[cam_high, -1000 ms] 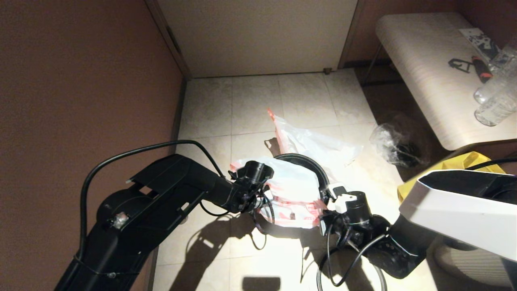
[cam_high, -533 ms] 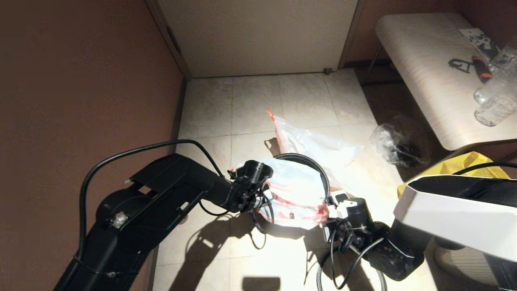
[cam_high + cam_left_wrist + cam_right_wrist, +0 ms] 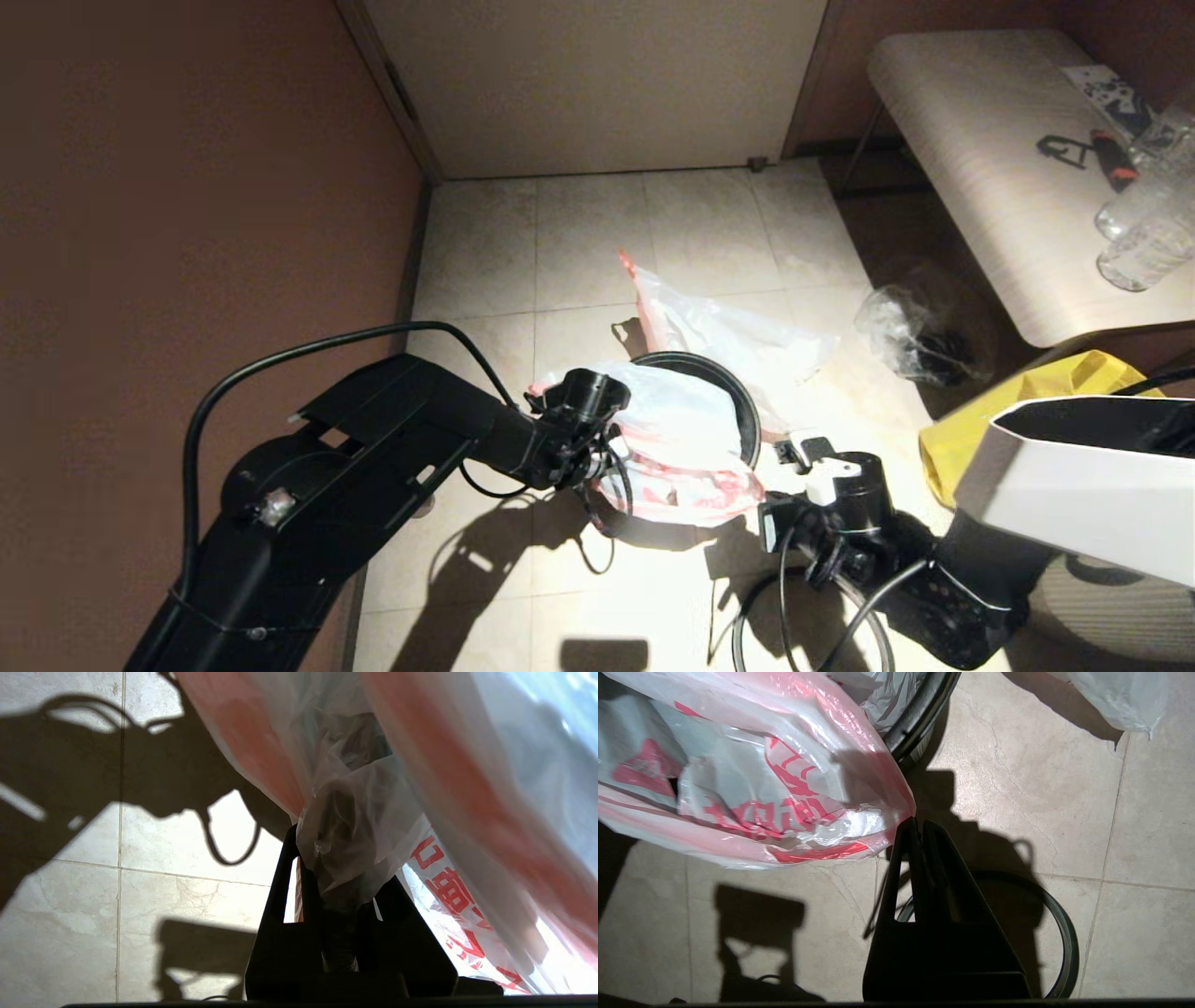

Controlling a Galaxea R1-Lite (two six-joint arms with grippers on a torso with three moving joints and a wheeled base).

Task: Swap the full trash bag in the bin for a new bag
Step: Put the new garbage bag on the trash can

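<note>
Tiled floor (image 3: 579, 233), pale, hemmed by a brown wall on the left and a closed door at the far end.

Left gripper (image 3: 338, 891): low beside the bin's left side, fingers pinched narrow on a bunched fold of the new bag (image 3: 677, 434). That bag, milky white with red characters, drapes over the near half of the bin (image 3: 742, 411) and spills down its front wall toward the floor.

Full trash bag (image 3: 728, 336): out of the bin, lying on the tiles just behind it, orange-pink handle strip pointing away.

Right gripper (image 3: 920, 826): near the bin's right front, fingers shut on a thin corner of the new bag, by the wrist view. A grey hoop (image 3: 1064, 938) lies flat on the floor under this arm.

Clear bag (image 3: 910, 336) with dark contents, yellow tote (image 3: 1018, 411) and table (image 3: 990, 159) sit off to the right.

Risks, as judged: the right grip is only on the film's edge; tension between the two arms could slip or tear it. The light bin may tip or slide if the bag drags on its rim. Cables hang near the hoop.

Room: open tiles ahead and left of the bin; right side crowded; wall limits the left elbow.
</note>
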